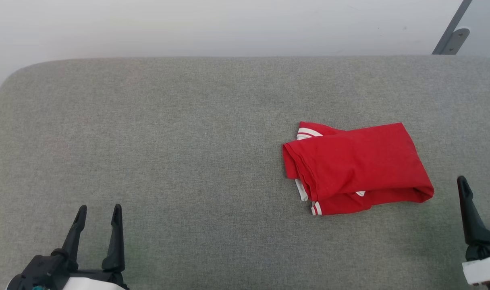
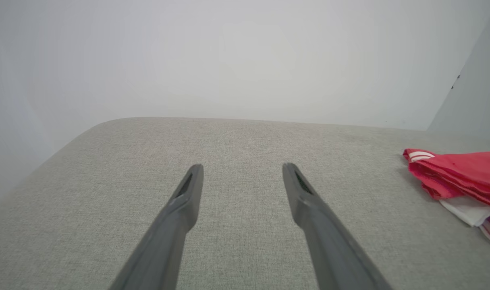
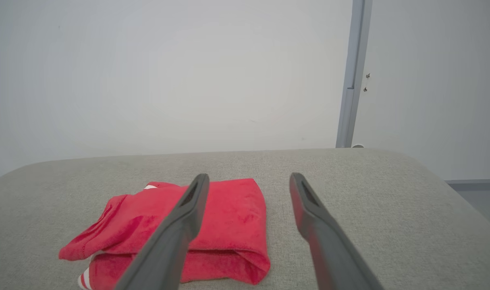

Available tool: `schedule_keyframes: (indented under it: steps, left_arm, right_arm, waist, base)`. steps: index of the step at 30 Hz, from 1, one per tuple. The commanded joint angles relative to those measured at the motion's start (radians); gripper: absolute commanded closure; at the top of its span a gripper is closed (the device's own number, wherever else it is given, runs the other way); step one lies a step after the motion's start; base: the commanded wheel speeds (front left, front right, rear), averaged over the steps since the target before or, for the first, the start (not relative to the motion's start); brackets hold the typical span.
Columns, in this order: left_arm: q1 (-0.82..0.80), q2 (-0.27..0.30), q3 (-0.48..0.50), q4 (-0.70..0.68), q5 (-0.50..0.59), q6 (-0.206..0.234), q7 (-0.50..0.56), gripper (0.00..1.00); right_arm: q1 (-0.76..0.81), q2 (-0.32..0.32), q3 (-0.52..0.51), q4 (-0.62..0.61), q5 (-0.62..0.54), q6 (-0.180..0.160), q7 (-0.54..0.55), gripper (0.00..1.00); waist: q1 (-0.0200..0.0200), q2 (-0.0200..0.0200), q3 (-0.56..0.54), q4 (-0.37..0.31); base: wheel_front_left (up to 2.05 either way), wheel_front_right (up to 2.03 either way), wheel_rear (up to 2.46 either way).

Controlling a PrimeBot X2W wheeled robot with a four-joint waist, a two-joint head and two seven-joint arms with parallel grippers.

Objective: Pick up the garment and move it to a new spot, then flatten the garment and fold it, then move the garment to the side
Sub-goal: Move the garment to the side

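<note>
Both of your grippers are empty with their jaws wide apart: the left gripper [image 1: 100, 207] hovers at the near left, well apart from the cloth, and the right gripper [image 1: 479, 179] waits just beside the garment's right end.

The red jersey T-shirt [image 1: 358, 165] lies right of centre on the grey woven cushion top [image 1: 188, 141], folded into a loose rectangle. Striped white sleeve trim [image 1: 307, 133] pokes out at its far left corner, and more shows at the near left corner.

The frames don't settle whether this is the opening pick-up or the last shift aside; either way a lift comes next, probably with the right arm. In the right wrist view one finger of the right gripper [image 3: 249, 177] already crosses in front of the shirt [image 3: 237, 217]. To lift it well:

1. Come in low at the rounded folded end on the right.
2. Bite through every layer, not just the top 1, or the pack will likely spill open.
3. Lift before you travel; the weave looks grippy and dragging could rumple the fold.

A plain pale wall [image 1: 229, 24] backs the cushion, with a grey metal post [image 3: 351, 80] at the far right. The cushion's corners are rounded.
</note>
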Motion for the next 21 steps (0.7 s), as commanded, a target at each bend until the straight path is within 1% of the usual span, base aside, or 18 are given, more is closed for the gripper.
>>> schedule_keyframes:
  steps: [1, 5, 7, 10, 14, 19, 21]
  left_arm:
    - [-0.013, -0.001, 0.0, 0.0, -0.003, 0.0, -0.005, 0.0]
    - [-0.032, 0.0, -0.01, -0.004, -0.001, 0.001, -0.005, 0.0]
    - [-0.047, 0.0, -0.018, -0.001, -0.002, 0.0, -0.005, 0.0]
    - [-0.083, -0.001, -0.027, -0.001, -0.005, 0.001, -0.005, 0.0]
    - [-0.147, -0.001, -0.053, 0.005, -0.01, 0.0, -0.005, 0.0]
    - [-0.236, -0.002, -0.08, 0.013, -0.016, 0.001, -0.005, 0.0]
    - [-0.263, -0.005, -0.09, 0.013, -0.019, 0.001, -0.005, 0.0]
  right_arm:
    - [-0.019, -0.001, 0.006, -0.006, 0.007, 0.0, 0.006, 0.0]
    - [-0.064, -0.023, 0.029, 0.0, 0.025, 0.0, 0.054, 0.0]
    - [-0.102, -0.048, 0.046, 0.012, 0.03, 0.0, 0.098, 0.0]
    - [-0.175, -0.086, 0.073, 0.042, 0.066, 0.0, 0.197, 0.0]
    - [-0.286, -0.171, 0.116, 0.099, 0.104, 0.0, 0.381, 0.0]
    - [-0.404, -0.253, 0.158, 0.132, 0.199, 0.0, 0.652, 0.0]
    - [-0.437, -0.27, 0.167, 0.139, 0.245, 0.0, 0.768, 0.0]
  waist:
    - [0.0, -0.0001, 0.003, 0.001]
    - [0.0, -0.0001, 0.021, 0.004]
    - [0.0, -0.0001, 0.036, 0.008]
    - [0.0, -0.0001, 0.069, 0.013]
    - [0.0, -0.0001, 0.13, 0.025]
    - [0.0, -0.0001, 0.204, 0.034]
    - [0.0, -0.0001, 0.226, 0.036]
  base:
    - [0.0, 0.0, 0.0]
    - [0.0, 0.0, 0.0]
    - [0.0, 0.0, 0.0]
    - [0.0, 0.0, 0.0]
    - [0.0, 0.0, 0.0]
    - [0.0, 0.0, 0.0]
    - [0.0, 0.0, 0.0]
